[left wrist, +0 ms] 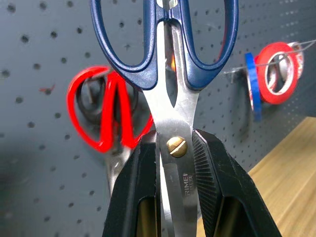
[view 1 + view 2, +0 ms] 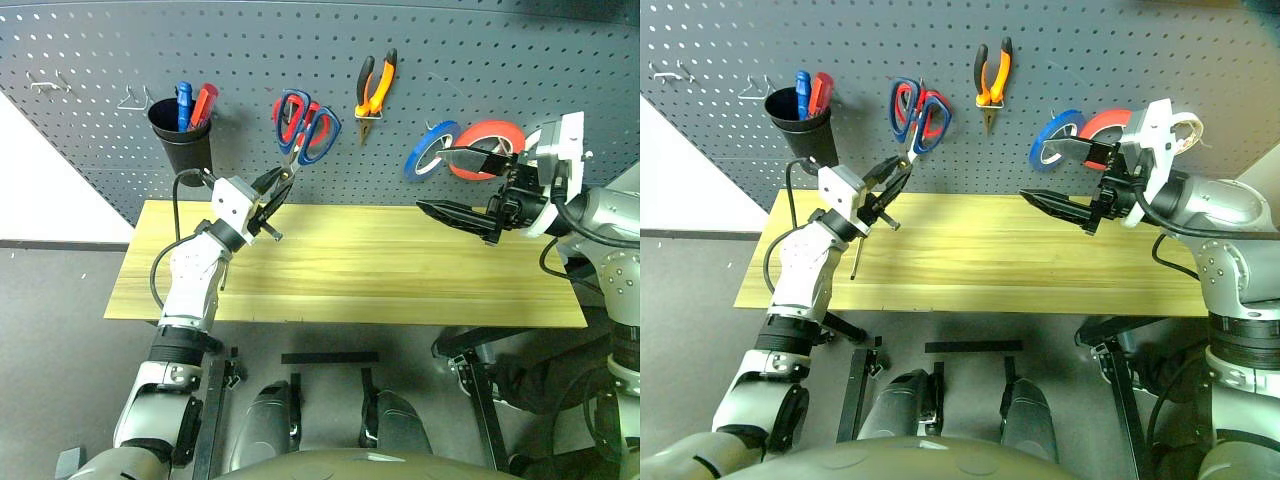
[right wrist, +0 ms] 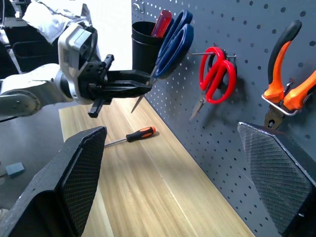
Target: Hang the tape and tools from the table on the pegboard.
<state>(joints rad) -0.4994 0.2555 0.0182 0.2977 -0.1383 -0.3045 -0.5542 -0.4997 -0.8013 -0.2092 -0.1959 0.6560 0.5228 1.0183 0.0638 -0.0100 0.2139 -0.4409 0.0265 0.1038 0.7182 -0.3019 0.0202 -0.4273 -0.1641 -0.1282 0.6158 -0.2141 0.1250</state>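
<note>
My left gripper (image 2: 272, 192) is clamped on the blades of the dark-blue-handled steel scissors (image 2: 312, 130), at the pivot screw, holding their finger loops up against the dark grey perforated pegboard (image 2: 300, 50), overlapping the red-handled scissors (image 3: 216, 75) already hanging on a hook. My right gripper (image 2: 462, 190) hangs spread wide and empty above the light yellow wooden table (image 2: 400, 270), in front of the hung wide red tape roll (image 2: 492, 148) and the blue tape roll (image 2: 430, 148). The orange-and-black-handled pliers (image 2: 374, 90) hang on the board. The thin orange-and-black-handled screwdriver (image 3: 129, 137) lies on the table near the board.

Risk: a blue loop may miss its hook or snag the red pair, knocking it off; release before seating would drop the scissors.
</note>
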